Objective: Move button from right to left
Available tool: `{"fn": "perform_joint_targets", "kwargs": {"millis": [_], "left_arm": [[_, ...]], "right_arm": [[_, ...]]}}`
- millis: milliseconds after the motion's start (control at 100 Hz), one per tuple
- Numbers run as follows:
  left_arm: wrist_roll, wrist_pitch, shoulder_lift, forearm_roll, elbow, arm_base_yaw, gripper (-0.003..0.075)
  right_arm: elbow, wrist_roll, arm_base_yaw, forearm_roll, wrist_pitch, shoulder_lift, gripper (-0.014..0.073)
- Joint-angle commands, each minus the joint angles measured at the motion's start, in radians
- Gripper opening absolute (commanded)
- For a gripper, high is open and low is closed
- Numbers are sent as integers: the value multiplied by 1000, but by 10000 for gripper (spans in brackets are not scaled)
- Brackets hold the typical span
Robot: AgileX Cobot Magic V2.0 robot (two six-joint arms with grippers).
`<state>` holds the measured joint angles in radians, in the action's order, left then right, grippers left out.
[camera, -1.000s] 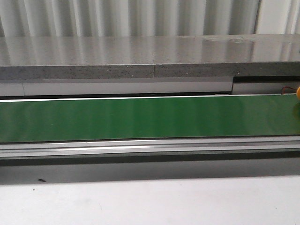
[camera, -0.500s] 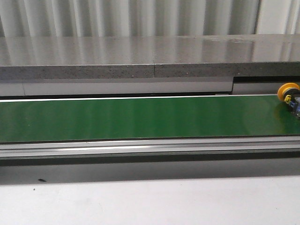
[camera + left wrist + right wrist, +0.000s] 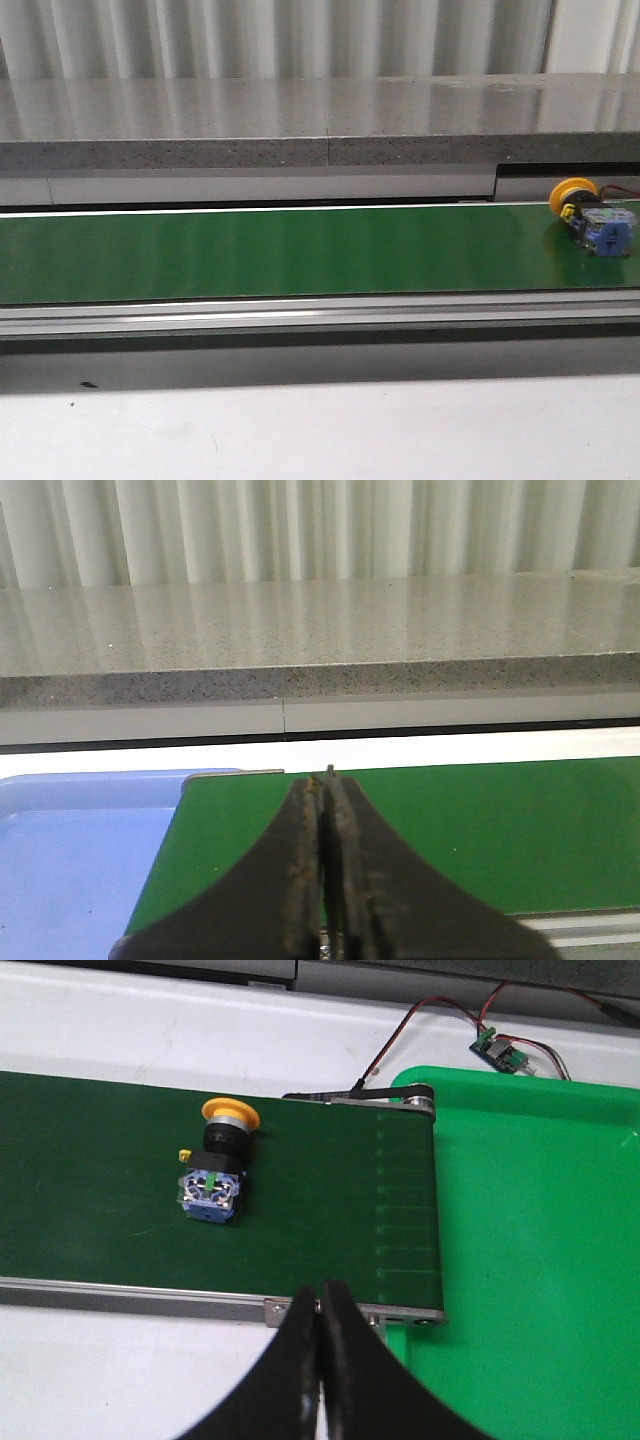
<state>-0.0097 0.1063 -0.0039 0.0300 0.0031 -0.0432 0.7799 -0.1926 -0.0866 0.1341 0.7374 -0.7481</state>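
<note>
You see the button (image 3: 591, 217) lying on its side on the green belt (image 3: 300, 250), near the belt's right end in the front view, its yellow head (image 3: 573, 191) toward the far edge and its blue-grey block toward you. From the right wrist camera the button (image 3: 218, 1168) sits apart from everything else, with a small yellow bit (image 3: 183, 1152) on its side. A green tray (image 3: 540, 1240) butts against that end of the belt, and a small circuit board (image 3: 497, 1047) with red and black wires rests beyond it. Your right gripper (image 3: 321, 1312) hangs over the belt's near rail, fingers pressed together with nothing between them, well apart from the button. Your left gripper (image 3: 327, 800) is likewise closed and empty, over the other end of the belt (image 3: 480, 830), where a blue tray (image 3: 70, 850) adjoins it. A grey stone ledge (image 3: 300, 125) runs behind the belt.
</note>
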Motion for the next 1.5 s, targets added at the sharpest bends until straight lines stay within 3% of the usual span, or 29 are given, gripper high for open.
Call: {"fn": "perform_joint_targets", "kwargs": {"millis": [0, 500, 1280, 1490], "left_arm": [[-11, -78, -31, -4, 39, 2, -21], [-11, -78, -31, -4, 39, 2, -20], [-11, -121, -31, -4, -1, 2, -21], [-11, 49, -27, -4, -87, 2, -21]], "right_arm": [[-32, -11, 3, 3, -91, 88, -68], [-328, -11, 3, 8, -222, 509, -68], [-339, -11, 3, 10, -210, 519, -68], [-339, -11, 3, 10, -210, 519, -68]]}}
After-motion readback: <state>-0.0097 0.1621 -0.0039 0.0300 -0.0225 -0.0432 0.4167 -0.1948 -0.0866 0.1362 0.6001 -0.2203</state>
